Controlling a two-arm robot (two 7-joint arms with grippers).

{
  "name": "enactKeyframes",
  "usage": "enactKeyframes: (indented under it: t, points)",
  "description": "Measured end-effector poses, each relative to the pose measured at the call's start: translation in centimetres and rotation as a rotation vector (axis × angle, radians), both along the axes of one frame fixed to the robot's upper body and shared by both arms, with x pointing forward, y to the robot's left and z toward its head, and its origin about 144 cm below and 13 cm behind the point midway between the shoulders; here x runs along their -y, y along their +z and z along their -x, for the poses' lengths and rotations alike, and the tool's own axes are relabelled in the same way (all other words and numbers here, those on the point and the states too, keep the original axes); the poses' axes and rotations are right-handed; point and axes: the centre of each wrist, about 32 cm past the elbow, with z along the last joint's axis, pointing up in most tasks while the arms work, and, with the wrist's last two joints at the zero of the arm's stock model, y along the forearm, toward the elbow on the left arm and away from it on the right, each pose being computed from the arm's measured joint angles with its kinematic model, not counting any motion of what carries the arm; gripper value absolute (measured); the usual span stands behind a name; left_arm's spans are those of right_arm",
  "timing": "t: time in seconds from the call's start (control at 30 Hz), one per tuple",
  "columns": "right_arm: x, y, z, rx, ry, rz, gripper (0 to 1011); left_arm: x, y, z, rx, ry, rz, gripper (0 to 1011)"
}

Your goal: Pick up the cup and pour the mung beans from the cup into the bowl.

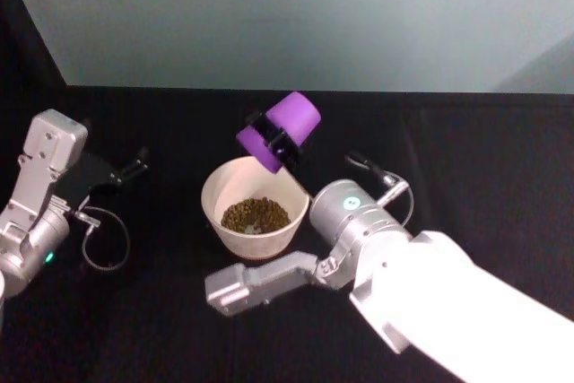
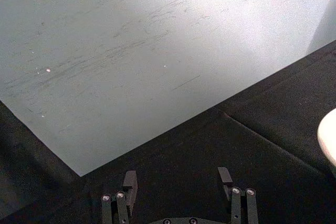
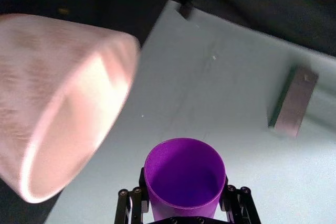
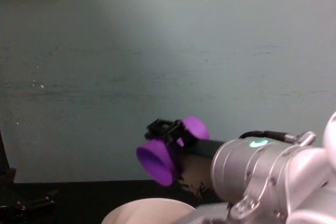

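Black table (image 1: 161, 329) — right gripper (image 1: 273, 145) clamps the tipped cup (image 1: 285, 121) at the bowl's (image 1: 213, 202) one o'clock; keep its mouth over the rim — left gripper (image 1: 133, 166), nine o'clock, fingers (image 2: 129, 179) apart

- The head view looks down from above onto the black table (image 1: 466, 159). It faces the pale grey-green wall (image 1: 314, 15) behind, with the wide round white bowl (image 1: 260, 244) near mid-frame.
- The chest view sits lower and looks level at the same wall. It shares the small purple plastic cup (image 4: 157, 163) and the bowl's rim with the head view.
- The left wrist view looks past the left gripper (image 2: 177, 177) across table to wall, catching the bowl's edge.
- The right wrist view looks from close past the right gripper (image 3: 184, 208) over the cup, with the bowl large beside it.
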Motion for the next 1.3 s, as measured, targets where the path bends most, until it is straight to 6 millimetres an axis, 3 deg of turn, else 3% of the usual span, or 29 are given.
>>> enactKeyframes:
  t: [0.13,0.2,0.3,0.8,1.03,1.3]
  points:
    - [0.9,0.6,-0.2,-0.046,-0.038,-0.166,730,0.0,0.0,0.0,0.0,0.0,0.0,1000]
    - [2.2,1.1,-0.4,-0.121,-0.098,-0.376,731,0.0,0.0,0.0,0.0,0.0,0.0,1000]
    - [3.3,1.5,-0.4,-0.17,-0.153,-0.526,731,0.0,0.0,0.0,0.0,0.0,0.0,1000]
    - [4.4,1.6,-0.3,-0.241,-0.187,-0.662,731,0.0,0.0,0.0,0.0,0.0,0.0,1000]
    - [6.6,1.6,-0.7,-0.374,-0.239,-0.893,730,0.0,0.0,0.0,0.0,0.0,0.0,1000]
    - [10.4,-0.1,-1.4,-0.534,-0.26,-1.246,730,0.0,0.0,0.0,0.0,0.0,0.0,1000]
